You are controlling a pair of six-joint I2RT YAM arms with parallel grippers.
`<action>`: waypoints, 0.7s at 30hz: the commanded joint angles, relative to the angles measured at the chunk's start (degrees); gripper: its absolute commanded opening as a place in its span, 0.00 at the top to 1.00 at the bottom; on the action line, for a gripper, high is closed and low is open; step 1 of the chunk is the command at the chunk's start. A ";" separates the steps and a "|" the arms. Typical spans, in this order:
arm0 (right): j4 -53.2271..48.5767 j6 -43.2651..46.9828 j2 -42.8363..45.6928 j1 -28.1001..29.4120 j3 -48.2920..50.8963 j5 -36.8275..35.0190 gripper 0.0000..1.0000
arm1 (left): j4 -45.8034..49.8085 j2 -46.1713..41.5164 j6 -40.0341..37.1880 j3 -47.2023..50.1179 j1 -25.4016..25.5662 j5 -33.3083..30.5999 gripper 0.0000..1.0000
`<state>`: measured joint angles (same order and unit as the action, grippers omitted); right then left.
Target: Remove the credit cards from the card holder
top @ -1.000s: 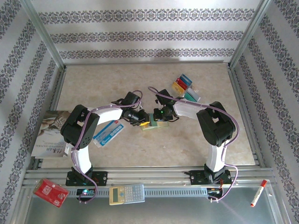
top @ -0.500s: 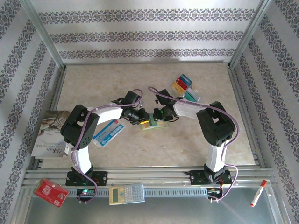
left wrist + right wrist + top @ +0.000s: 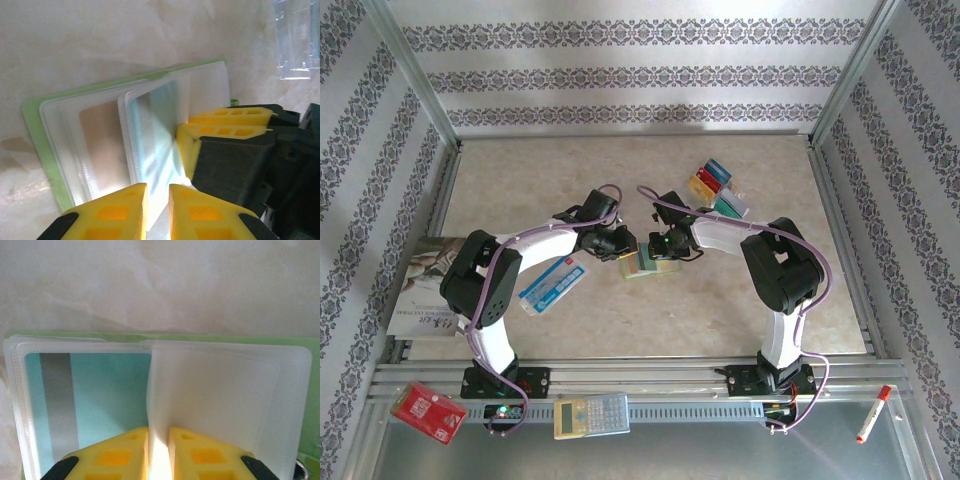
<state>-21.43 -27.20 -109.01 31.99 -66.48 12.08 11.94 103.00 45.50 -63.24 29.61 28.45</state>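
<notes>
Card holder [image 3: 225, 400] in right claw [image 3: 159, 432]

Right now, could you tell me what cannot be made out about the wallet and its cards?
Top view: the inside of the wallet; too small, and the left end effector and right end effector cover it.
Left wrist view: print on the tan card; blurred by cloudy plastic.
Right wrist view: lower edge of the teal card; hidden behind the right end effector and cut off by the frame's bottom.
Both wrist views: how many cards remain; overlapping plastic hides them.
</notes>
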 commanded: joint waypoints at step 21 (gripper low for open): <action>-2.65 -0.14 -3.14 0.11 2.13 -1.18 0.80 | -0.98 5.65 0.28 -2.61 0.17 -1.20 0.80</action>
<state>-21.43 -27.20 -109.01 31.99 -66.48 12.08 10.76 107.59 45.69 -64.77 29.61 28.23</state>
